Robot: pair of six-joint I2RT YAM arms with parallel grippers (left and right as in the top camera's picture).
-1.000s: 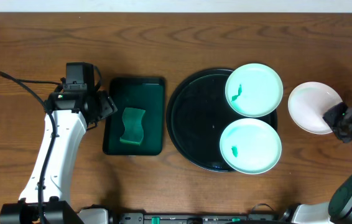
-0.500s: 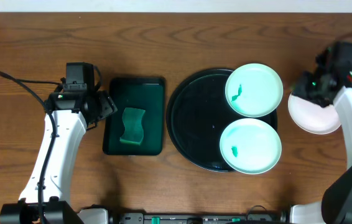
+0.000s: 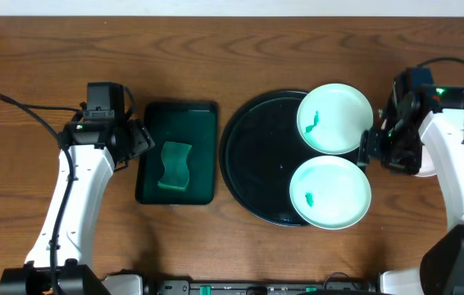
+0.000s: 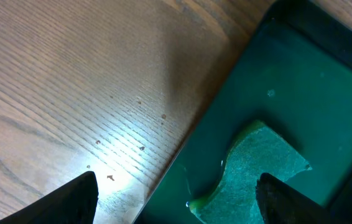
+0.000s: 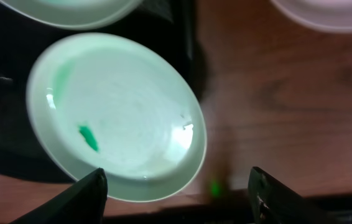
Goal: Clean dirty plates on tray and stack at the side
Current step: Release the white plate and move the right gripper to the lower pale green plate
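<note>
Barely visible: third plate [image 5: 325, 12], cropped at right wrist view top

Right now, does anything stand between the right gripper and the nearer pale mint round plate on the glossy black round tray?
Nothing visible does. The right gripper, open and empty, hangs beside the rim of the nearer pale mint round plate on the glossy black round tray.

On the worktop [image 3: 216, 49], the rectangular tray [image 3: 203, 123] holding a sponge [image 3: 175, 166] lies just left of the round tray [image 3: 252, 156], whose right half carries the far plate [image 3: 335, 118] behind the near plate [image 3: 330, 192].
</note>
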